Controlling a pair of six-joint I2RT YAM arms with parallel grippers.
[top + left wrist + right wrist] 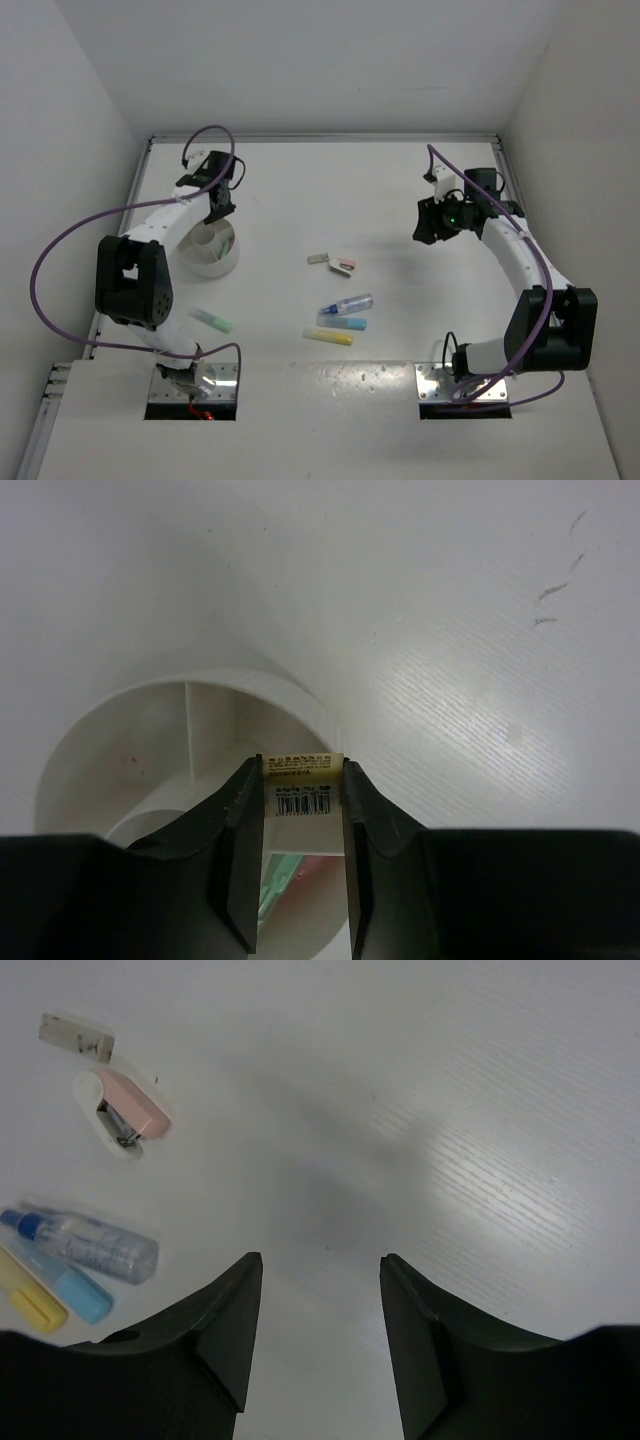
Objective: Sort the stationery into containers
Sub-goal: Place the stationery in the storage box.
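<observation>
Above the white dish [290,695], our left tool [302,772] pinches a barcode-labelled piece [303,790]; our right tool [320,1262] hangs spread. We judge sorting partly done: yellow marker [328,337], clear tube [350,303] and others wait on the tabletop [400,200].

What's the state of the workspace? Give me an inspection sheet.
Surface: white table, a few scuff marks.
Job's things: white dish at left; green marker, yellow marker, blue marker, clear tube, pink stapler, grey eraser loose on the table.
Clutter: nothing seen.
Grippers: left gripper shut on a barcode-labelled item above the dish; right gripper open above the table.
Cables: purple cables loop off both arms.
Surroundings: plain white walls.
</observation>
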